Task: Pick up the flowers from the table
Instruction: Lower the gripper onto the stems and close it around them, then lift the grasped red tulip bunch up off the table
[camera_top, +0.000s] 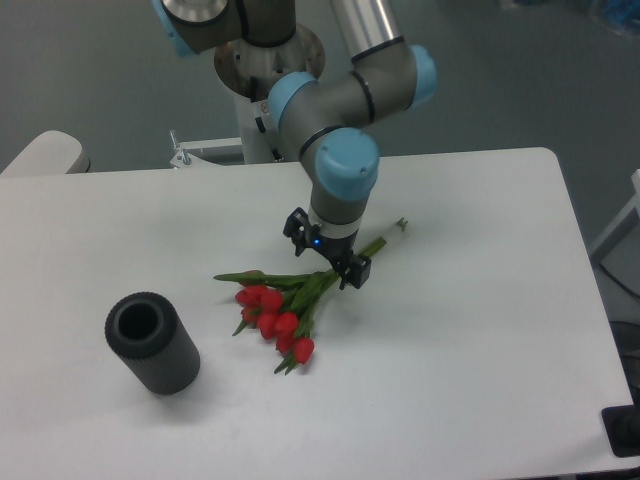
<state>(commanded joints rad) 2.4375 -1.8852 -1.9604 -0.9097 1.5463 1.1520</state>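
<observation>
A robotics lab or test room. A grey industrial robot arm (345, 95) with light blue joint caps rises from a white pedestal base (268, 120) bolted behind a large white bench (480, 350) with rounded corners. The floor (90, 70) at the top of the frame is plain grey-green. A white rounded edge of other furniture (45, 152) shows at the left. On the bench lie props: a bunch of red tulips (285, 300) and a dark ribbed cylinder (152, 343).

The gripper (326, 258) hides part of the flowers' (283, 305) stems; the arm's upper links leave the top edge.
</observation>
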